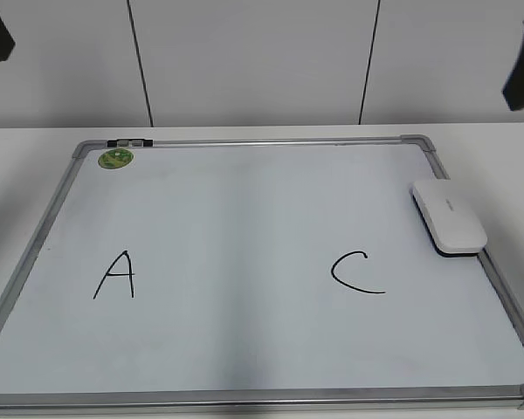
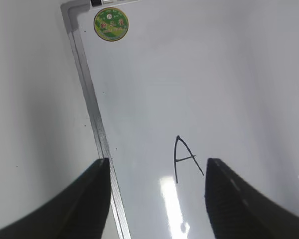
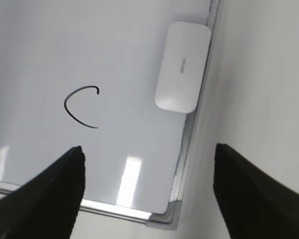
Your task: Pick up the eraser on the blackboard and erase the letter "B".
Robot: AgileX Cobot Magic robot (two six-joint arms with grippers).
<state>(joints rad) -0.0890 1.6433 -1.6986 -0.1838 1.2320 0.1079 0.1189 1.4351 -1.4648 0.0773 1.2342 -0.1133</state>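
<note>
The eraser (image 1: 449,216) lies flat on the blackboard (image 1: 244,349), at its right edge, touching the grey frame and a little above the black letter "C" (image 1: 356,272). In the right wrist view the eraser (image 3: 182,66) also sits beside the frame. Between the letter "A" (image 1: 115,275) and the "C" the surface is bare white; no "B" can be seen there. A round green sticker (image 1: 117,158) is near the top left corner. The blackboard rests on a white desk (image 1: 26,166). The left end effector (image 2: 157,196) hangs above the "A" with its fingers apart, holding nothing. The right end effector (image 3: 148,191) hangs above the lower right corner, fingers wide apart, also holding nothing.
</note>
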